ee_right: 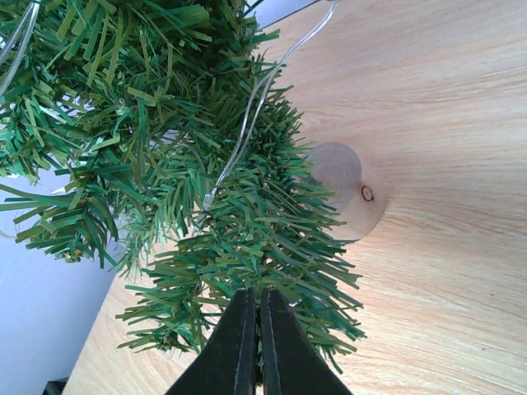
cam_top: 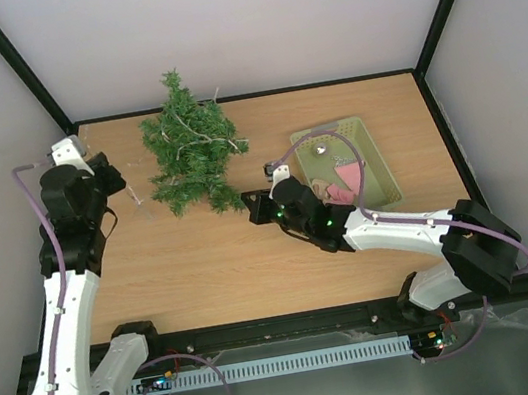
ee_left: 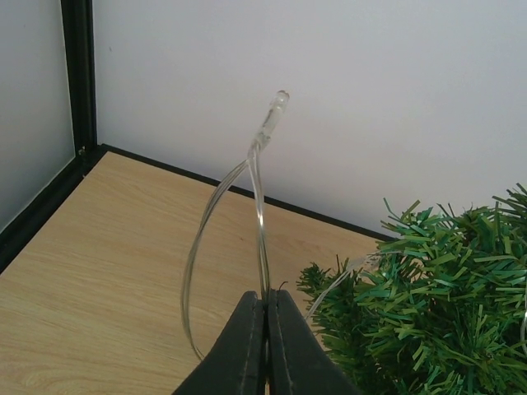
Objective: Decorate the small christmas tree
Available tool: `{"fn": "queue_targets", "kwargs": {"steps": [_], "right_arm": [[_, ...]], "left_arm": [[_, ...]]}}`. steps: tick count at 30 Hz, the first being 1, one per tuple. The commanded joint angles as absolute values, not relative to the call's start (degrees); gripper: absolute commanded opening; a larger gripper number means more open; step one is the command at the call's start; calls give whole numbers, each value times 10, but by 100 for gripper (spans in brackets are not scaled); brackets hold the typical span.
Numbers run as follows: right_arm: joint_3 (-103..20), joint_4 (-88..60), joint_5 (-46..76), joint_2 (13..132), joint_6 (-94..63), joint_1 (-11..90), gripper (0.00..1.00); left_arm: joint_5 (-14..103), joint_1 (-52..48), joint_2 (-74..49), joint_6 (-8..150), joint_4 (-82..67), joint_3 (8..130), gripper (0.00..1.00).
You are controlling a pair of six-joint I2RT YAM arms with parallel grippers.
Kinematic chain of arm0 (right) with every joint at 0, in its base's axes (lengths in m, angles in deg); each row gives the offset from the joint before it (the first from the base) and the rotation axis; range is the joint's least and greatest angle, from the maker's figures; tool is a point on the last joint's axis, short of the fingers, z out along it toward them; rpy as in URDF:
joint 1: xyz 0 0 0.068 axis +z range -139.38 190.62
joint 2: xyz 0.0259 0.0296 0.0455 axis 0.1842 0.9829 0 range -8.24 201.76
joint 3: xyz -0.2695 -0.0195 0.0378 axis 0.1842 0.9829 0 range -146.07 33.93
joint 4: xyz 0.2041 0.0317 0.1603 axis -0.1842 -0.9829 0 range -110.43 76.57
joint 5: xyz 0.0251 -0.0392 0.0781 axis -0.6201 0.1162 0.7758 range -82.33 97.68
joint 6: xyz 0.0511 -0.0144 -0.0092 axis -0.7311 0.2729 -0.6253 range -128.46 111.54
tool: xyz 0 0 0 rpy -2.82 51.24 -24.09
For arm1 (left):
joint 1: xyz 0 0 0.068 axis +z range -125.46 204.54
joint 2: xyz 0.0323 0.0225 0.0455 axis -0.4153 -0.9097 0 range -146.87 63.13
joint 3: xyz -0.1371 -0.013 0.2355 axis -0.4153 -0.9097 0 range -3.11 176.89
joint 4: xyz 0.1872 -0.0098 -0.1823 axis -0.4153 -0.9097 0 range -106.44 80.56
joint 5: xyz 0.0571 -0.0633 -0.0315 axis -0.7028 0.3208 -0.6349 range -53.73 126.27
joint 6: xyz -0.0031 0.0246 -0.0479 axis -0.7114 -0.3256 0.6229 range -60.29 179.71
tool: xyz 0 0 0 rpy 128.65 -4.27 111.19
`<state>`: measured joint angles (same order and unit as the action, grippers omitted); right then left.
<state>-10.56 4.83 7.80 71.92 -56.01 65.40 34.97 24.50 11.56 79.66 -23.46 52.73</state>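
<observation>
Two-handed: with left gripper (ee_left: 265, 300) pinched shut on the light wire (ee_left: 273, 115) and right gripper (ee_right: 254, 296) closed at a low branch tip (hold unclear), steady the small christmas tree (cam_top: 191, 154), far on the table (cam_top: 207, 278) between the arms, and drape without tugging.

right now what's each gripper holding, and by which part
Left gripper pinches the clear light wire below its bulb-tipped loop. Right gripper shut at the small christmas tree's branch tips, hold unclear.
</observation>
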Motion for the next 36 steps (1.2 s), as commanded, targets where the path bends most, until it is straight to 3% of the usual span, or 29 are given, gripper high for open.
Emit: {"fn": "queue_targets", "kwargs": {"steps": [1, 10, 26, 27, 30, 36], "right_arm": [[-103, 51, 41, 709, -479, 655, 2], [-130, 28, 18, 699, -339, 635, 2], [-171, 19, 60, 720, -288, 569, 2], [-174, 15, 77, 720, -306, 568, 4], [-155, 19, 110, 708, -374, 572, 24], [-93, 71, 95, 663, -487, 622, 48]], "left_arm": [[359, 248, 113, 796, -229, 520, 3], [369, 248, 127, 798, -247, 493, 2], [405, 248, 135, 802, -248, 466, 2], [404, 248, 134, 801, -247, 467, 2], [402, 248, 133, 802, -244, 469, 2], [404, 248, 138, 802, -230, 461, 2]]}}
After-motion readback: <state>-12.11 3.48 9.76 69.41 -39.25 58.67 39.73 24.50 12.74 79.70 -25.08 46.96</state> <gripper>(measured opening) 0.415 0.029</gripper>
